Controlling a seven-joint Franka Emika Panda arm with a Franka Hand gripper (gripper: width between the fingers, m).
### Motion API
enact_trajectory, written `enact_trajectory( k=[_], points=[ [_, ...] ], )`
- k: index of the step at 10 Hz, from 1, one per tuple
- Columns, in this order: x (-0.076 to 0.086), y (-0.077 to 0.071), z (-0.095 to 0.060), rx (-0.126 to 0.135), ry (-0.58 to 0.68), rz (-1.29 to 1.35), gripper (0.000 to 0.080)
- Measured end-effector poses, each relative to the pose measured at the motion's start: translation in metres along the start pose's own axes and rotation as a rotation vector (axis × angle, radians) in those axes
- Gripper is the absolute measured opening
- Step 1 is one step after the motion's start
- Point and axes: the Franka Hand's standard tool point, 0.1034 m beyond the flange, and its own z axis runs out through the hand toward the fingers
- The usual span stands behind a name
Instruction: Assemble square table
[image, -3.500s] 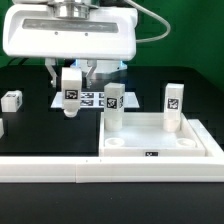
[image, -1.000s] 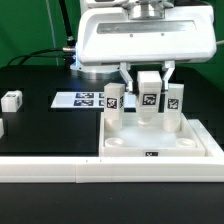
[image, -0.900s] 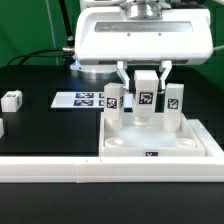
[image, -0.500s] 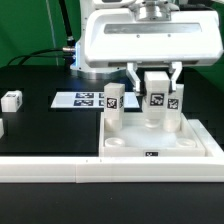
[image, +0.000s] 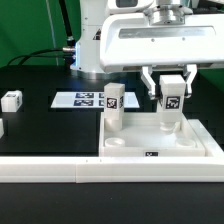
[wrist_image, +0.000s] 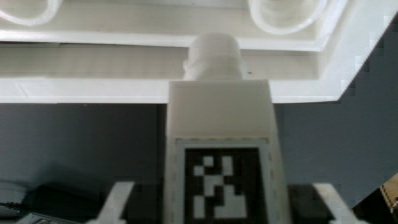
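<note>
The pincer (image: 171, 90) is clamped on a white tagged leg (image: 172, 106), holding it upright over the right side of the square tabletop (image: 130, 152), which lies on the black bench (image: 50, 130). Another leg (image: 113, 105) stands in the slab beside the pincer, toward the exterior view's left. The marker board (image: 78, 99) lies farther that way. In the wrist view, both fingers (wrist_image: 121, 205) flank the held leg's tag, and its peg (wrist_image: 214, 55) shows against the slab's rim.

Bright, even light comes from overhead; the white square table (image: 190, 150) stands out sharply against the dark worktop (image: 50, 125). Faint soft shadows lie inside its rim. The wrist view is mostly clear.
</note>
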Motion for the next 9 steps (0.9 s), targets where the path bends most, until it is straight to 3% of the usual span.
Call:
enact_trajectory(
  k=[3,9],
  points=[
    [-0.007,-0.017,0.001,0.012,0.013,-0.020,0.0290],
    [-0.016,-0.026,0.009,0.018,0.001,-0.037,0.0290]
  ],
)
